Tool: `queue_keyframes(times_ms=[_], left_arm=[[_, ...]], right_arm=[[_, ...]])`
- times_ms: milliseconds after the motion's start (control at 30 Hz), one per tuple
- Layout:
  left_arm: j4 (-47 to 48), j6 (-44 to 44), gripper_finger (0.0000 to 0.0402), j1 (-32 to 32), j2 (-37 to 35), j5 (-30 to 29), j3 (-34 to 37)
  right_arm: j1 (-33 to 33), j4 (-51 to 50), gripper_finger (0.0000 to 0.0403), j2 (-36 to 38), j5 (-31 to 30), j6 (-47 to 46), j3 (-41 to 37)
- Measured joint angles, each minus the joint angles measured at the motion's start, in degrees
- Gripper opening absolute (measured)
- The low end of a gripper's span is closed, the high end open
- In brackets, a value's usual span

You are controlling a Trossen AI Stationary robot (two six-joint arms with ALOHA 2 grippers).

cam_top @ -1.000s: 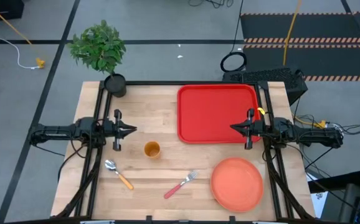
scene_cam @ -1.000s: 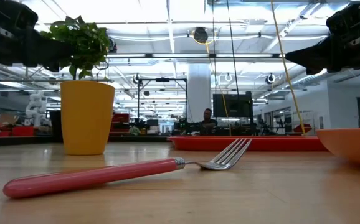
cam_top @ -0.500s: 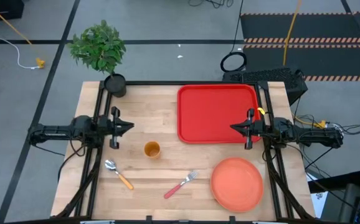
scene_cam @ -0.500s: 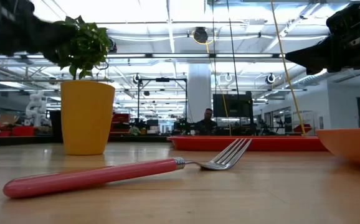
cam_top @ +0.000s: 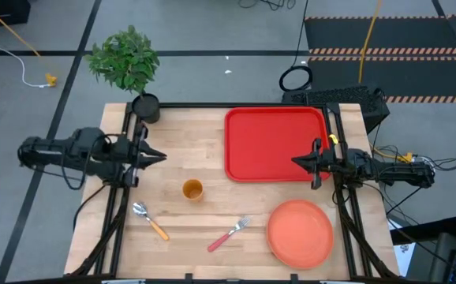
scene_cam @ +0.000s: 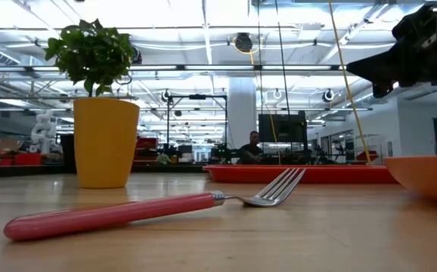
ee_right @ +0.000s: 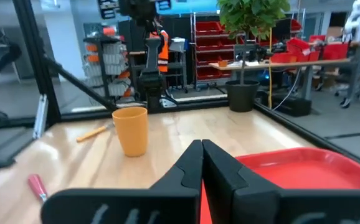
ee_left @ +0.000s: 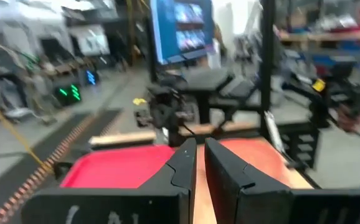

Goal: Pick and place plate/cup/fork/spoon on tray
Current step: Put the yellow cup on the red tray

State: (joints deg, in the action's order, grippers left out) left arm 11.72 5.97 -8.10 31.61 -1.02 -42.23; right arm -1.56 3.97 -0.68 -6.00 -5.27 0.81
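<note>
The red tray (cam_top: 275, 142) lies at the table's far right. The salmon-orange plate (cam_top: 300, 231) lies flat near the front right. The amber cup (cam_top: 192, 189) stands upright left of centre. The spoon (cam_top: 149, 219) and the fork (cam_top: 229, 233) lie flat near the front edge. My left gripper (cam_top: 161, 155) is shut and empty, above the table's left edge, left of the cup. My right gripper (cam_top: 295, 162) is shut and empty, above the tray's near right part. The right wrist view shows the cup (ee_right: 132, 129) and the tray (ee_right: 292, 168) ahead of the shut fingers.
A black pot with a green plant (cam_top: 145, 106) stands at the far left corner. Black frame rails run along the table's left and right sides. Bare wood shows between the cup and the tray. A person sits far back in the room (scene_cam: 252, 143).
My left gripper has drawn back toward the table's left edge, still shut and empty, and has left the low view. The cup, spoon, fork, plate and tray have stayed where they were.
</note>
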Motion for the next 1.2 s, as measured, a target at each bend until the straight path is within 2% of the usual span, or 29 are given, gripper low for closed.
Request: queue_keyframes(times_ms=[233,467,700,867,1033,1200], left_arm=[[13.5,0.0,0.0037,-7.4,15.9,-2.2,-16.9],[26.8,-3.9,0.0037,-13.5,29.6,-5.4,-26.7],[31.1,-9.0,0.0048,-17.2,38.9,-6.9,-28.8],[35.6,-14.0,0.0105,-18.3,43.9,-11.6,-28.8],[39.1,-16.8,0.0168,-18.6,48.1,-12.1,-28.8],[42.2,-17.9,0.0198,-18.5,51.9,-12.2,-28.8]], right_arm=[[0.0,1.4,0.0,0.0,0.0,-9.7,0.0],[0.0,0.9,0.0,0.0,0.1,-19.2,0.0],[0.0,0.9,0.0,0.0,0.2,-20.4,0.0],[0.0,0.9,0.0,0.0,0.2,-20.7,0.0],[0.0,0.9,0.0,0.0,0.2,-20.7,0.0],[0.0,0.9,0.0,0.0,0.2,-20.5,0.0]])
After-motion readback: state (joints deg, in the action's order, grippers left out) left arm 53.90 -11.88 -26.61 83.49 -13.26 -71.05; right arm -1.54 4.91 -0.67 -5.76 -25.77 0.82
